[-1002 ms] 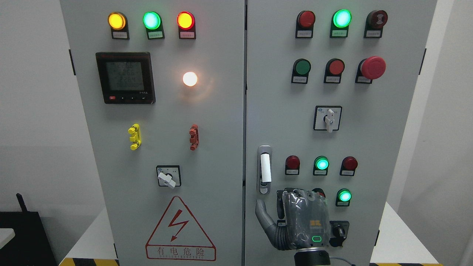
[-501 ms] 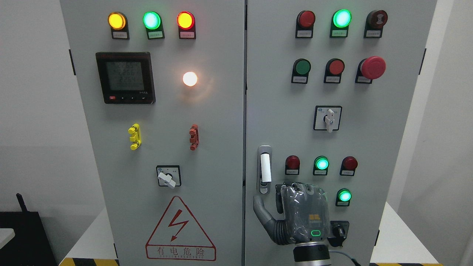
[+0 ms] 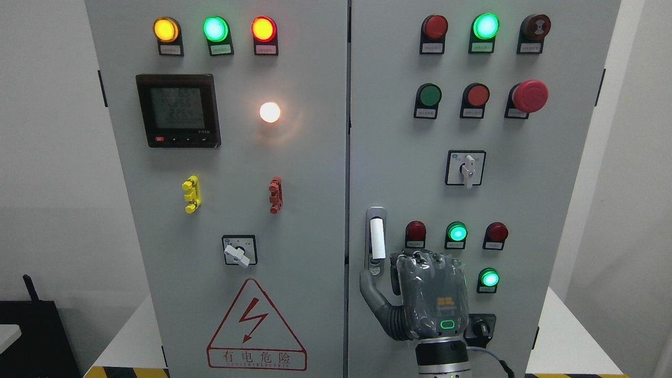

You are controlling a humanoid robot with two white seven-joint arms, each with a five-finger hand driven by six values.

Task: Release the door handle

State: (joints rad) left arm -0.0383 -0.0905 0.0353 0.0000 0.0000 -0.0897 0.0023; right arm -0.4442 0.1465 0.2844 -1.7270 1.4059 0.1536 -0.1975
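Here the door handle [image 3: 376, 240] stands vertical; right hand [image 3: 420, 299] closed, holding nothing.

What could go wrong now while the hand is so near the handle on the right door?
1. The right hand has its thumb beside the door handle; it may catch there.
2. The lit green button and key switch lie beside the hand and might be bumped.
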